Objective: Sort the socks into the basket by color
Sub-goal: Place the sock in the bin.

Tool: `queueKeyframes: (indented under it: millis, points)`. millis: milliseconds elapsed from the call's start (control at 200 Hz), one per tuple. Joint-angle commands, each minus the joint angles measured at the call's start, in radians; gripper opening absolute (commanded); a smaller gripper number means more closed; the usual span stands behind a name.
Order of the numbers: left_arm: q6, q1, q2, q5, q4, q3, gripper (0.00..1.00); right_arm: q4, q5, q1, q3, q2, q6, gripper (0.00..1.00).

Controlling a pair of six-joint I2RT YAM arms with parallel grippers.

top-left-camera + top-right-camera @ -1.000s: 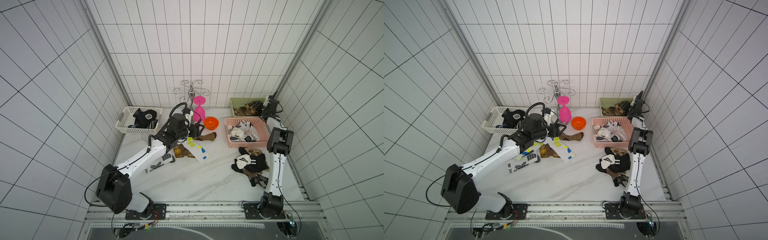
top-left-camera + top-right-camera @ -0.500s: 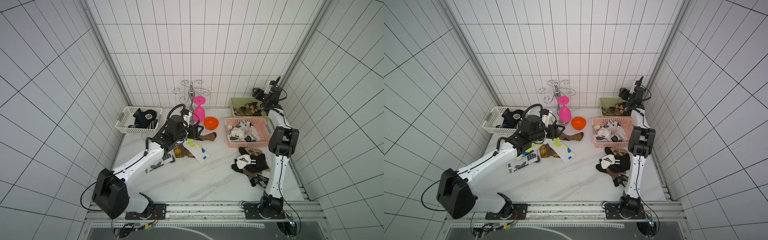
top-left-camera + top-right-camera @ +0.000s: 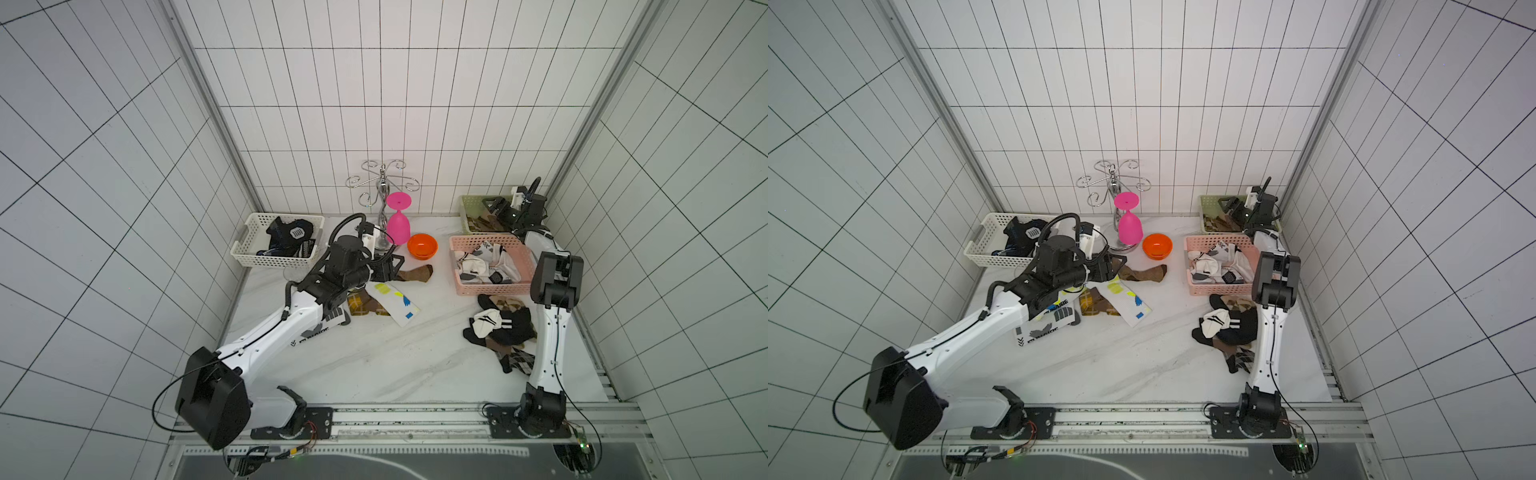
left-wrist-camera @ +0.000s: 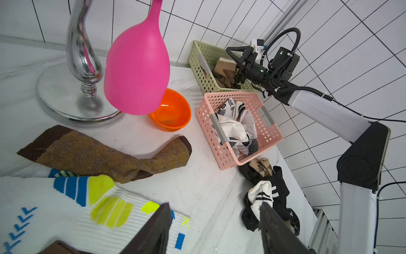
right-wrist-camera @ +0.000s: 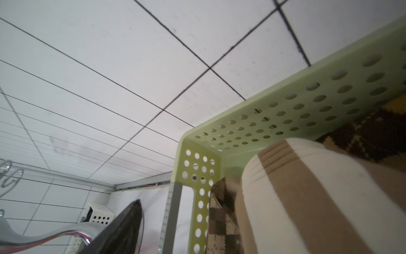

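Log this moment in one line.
left hand: open, empty, by brown sock | right hand: open, above green basket | sock pile: unsorted beside pink basket

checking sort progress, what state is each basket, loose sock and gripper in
white basket, holds black socks
pink basket, holds white socks
green basket, holds brown socks
brown sock, loose on table
yellow-blue printed sock, loose on table
sock pile, unsorted on table
left gripper, open, empty
right gripper, open over green basket
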Motion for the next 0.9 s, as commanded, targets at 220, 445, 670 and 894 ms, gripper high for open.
queueKeyframes:
  millis: [220, 445, 670, 894]
  points:
    - [-0.011, 0.005, -0.015, -0.002, 0.032, -0.012, 0.65, 0.594, -0.086, -0.016, -0.071, -0.023, 0.545, 0.81]
    - [-0.018, 0.005, -0.014, 0.003, 0.035, -0.014, 0.65, 0.743, 0.004, -0.04, -0.211, 0.004, 0.844, 0.78]
    - [-0.02, 0.005, -0.002, 0.017, 0.04, -0.007, 0.64, 0.778, 0.053, -0.046, -0.282, -0.036, 0.961, 0.78]
    - [-0.023, 0.005, 0.008, 0.023, 0.043, -0.002, 0.64, 0.834, 0.188, -0.043, -0.474, -0.078, 1.267, 0.77]
